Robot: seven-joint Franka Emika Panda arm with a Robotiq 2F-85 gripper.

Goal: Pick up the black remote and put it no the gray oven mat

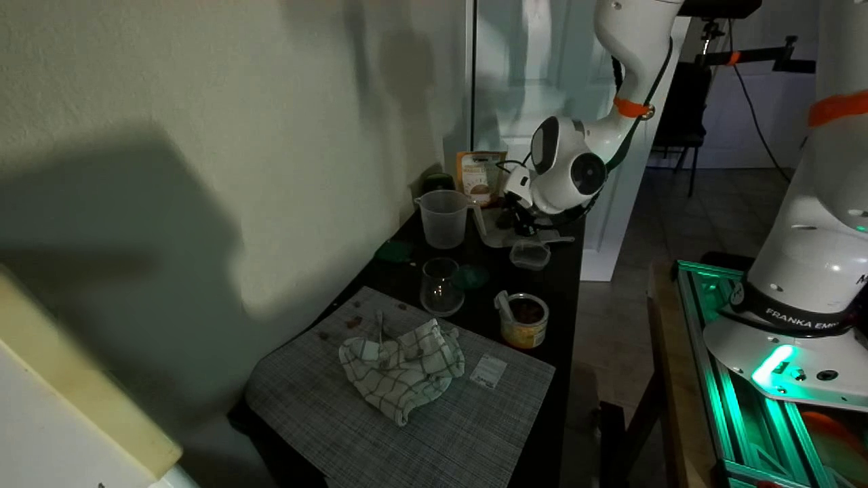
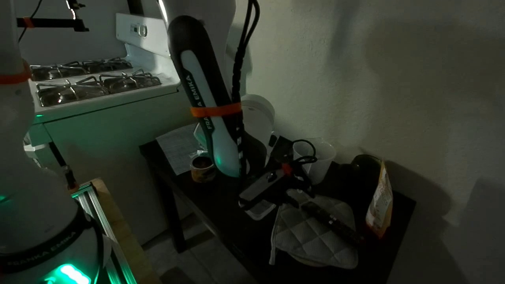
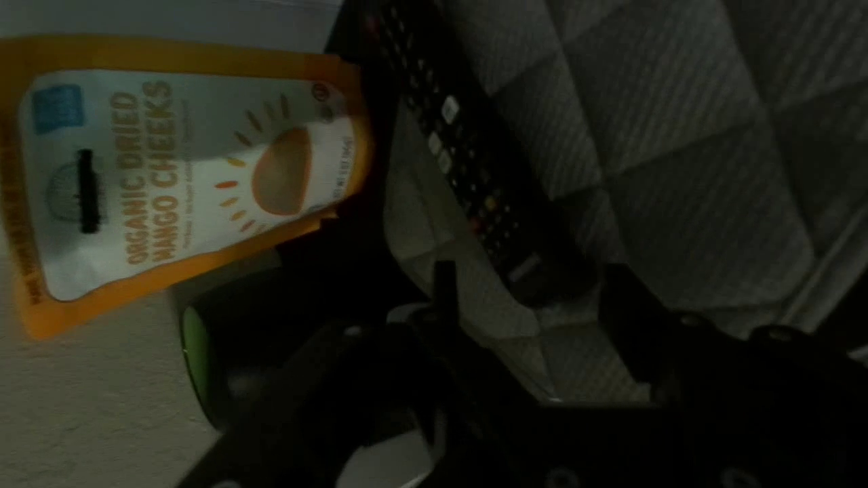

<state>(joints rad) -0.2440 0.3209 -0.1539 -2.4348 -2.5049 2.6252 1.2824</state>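
The arm is bent low over one end of a dark table, and honestly the dim light is my first worry: dark stuff on dark stuff, so depth is easy to misjudge. I'm reading the gray oven mat as the quilted pad at this end of the table, right where the arm points. The checked cloth hogs the middle of the flat woven mat at the other end, so anything set down there could tip or slide. The woven mat is gray too, so mixing up the two is a real risk. The quilted pad looks soft too: press too deep and you pinch fabric and drag the lot. The pitcher and the mango pouch both stand near that pad, and a wide swing could knock either over.

The gripper isn't holding anything. Jaws are spread, and in the wrist view they flank the near end of the remote; can't tell if either side touches. The remote lies slantwise on the pad, so it's already on the mat they meant. Grabbing it by that end probably makes it droop or twist, since most of the weight hangs outside the grip. Last, the glass sits between pad and woven mat, so a remote carried low could clip it.
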